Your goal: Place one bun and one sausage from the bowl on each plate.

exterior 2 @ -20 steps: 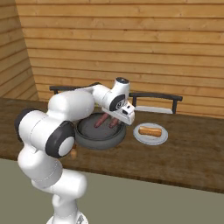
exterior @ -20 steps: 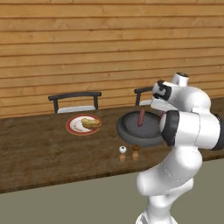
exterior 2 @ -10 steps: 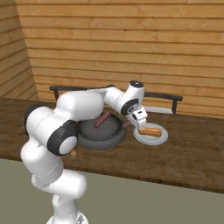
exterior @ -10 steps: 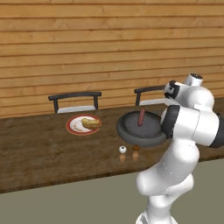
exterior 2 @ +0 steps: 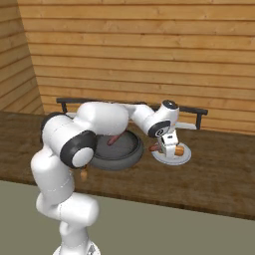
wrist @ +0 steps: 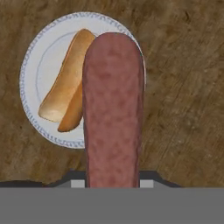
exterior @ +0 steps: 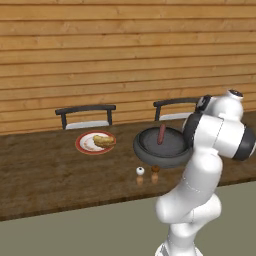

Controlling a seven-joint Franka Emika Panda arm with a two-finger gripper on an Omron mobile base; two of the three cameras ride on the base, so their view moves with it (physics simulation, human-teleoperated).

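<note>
Hand view looks down on the brown desk (wrist: 183, 109), where the white plate (wrist: 33, 70) with its bun (wrist: 65, 83) lies just below and left of the tool (exterior 2: 168, 145), which grips a sausage (wrist: 113, 109) lengthwise beside the bun, near the plate's right rim.

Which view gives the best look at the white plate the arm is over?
The hand view: it looks straight down on the white plate, showing its bun, partly covered by the held sausage. The right base view shows the plate small, under the gripper. In the left base view the arm stands before that spot.
</note>
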